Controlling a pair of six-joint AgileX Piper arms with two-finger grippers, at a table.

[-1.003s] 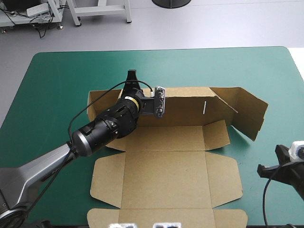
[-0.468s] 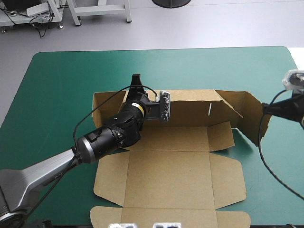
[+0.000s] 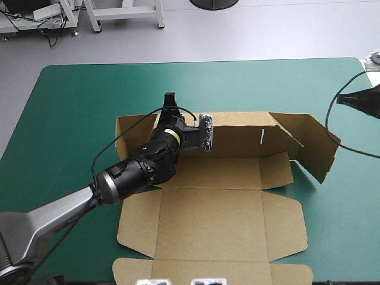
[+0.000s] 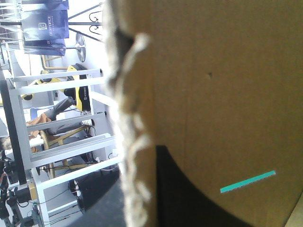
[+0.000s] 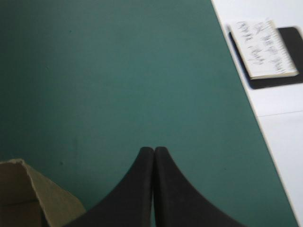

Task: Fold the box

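Box half-raised: the brown box (image 3: 208, 219) sits at the middle of the teal-green desk (image 3: 71, 107). Its base and near flaps lie flat, its far wall (image 3: 237, 133) stands upright, and its right wall (image 3: 314, 145) stands at an angle.

The left tool (image 3: 171, 102) reaches in from the near left and is clamped over the top edge of the far wall, near that wall's left end. In the left wrist view the board fills more than half the picture. One black finger (image 4: 184, 198) lies against its face, and a thin slot (image 4: 247, 181) in the wall shows teal-green through it.

The right tool (image 3: 343, 99) hangs at the desk's far right edge, well apart from the box, with its tip pointing left. In the right wrist view its fingers are together in one pointed arch over bare cover, and a corner of the box shows just beside their base. A notepad (image 5: 262, 49) lies on a white surface past the desk's edge.
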